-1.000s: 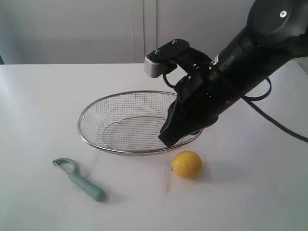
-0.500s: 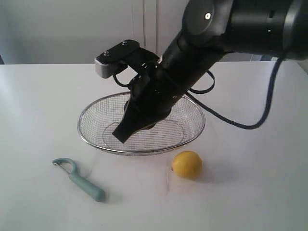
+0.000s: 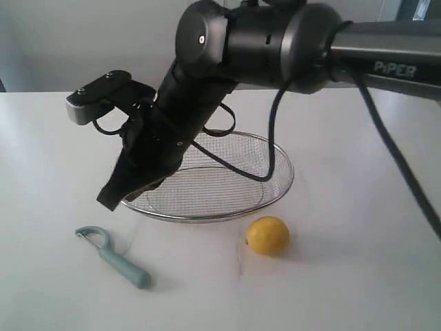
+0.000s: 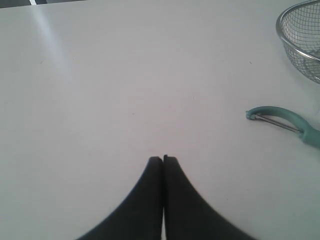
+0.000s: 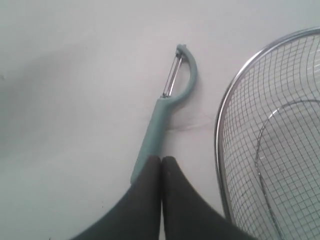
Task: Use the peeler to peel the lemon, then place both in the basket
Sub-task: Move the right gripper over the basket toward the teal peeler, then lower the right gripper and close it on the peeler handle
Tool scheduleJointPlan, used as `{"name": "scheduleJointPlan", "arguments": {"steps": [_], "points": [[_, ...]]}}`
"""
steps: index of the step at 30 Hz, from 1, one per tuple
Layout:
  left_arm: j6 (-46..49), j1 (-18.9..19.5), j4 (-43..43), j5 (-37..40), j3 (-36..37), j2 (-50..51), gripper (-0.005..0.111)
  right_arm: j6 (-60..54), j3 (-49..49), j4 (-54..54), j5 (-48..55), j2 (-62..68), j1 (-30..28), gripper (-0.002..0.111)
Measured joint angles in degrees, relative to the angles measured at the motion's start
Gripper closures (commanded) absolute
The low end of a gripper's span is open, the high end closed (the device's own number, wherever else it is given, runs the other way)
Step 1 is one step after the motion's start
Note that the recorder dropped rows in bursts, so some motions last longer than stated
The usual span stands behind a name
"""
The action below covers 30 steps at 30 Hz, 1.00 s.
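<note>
Peeler [image 3: 118,265] lies flat, diagonal: hooked head far-left, handle near-right

My right gripper [image 3: 109,201], fingers pressed together and empty, hangs at the left rim of the basket [image 3: 291,181], apart from the peeler [image 3: 114,256] lying on the table [image 3: 358,276]. The lemon [image 3: 267,235] rests just before the basket's near rim; my arm spans the basket.
</note>
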Motion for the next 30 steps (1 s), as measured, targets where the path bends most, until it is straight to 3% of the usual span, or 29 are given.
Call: {"name": "scheduleJointPlan", "arguments": {"steps": [10, 22, 30], "points": [[0.0, 0.0, 0.0, 0.0, 0.0, 0.0, 0.107, 9.16, -15.21, -11.68, 7.56, 9.23, 5.92, 0.108], [0.0, 0.0, 0.0, 0.0, 0.0, 0.0, 0.107, 10.45, -16.58, -12.47, 10.48, 10.18, 6.7, 0.108], [0.0, 0.0, 0.0, 0.0, 0.0, 0.0, 0.107, 18.11, -16.58, -12.48, 11.76, 10.18, 6.7, 0.108]]}}
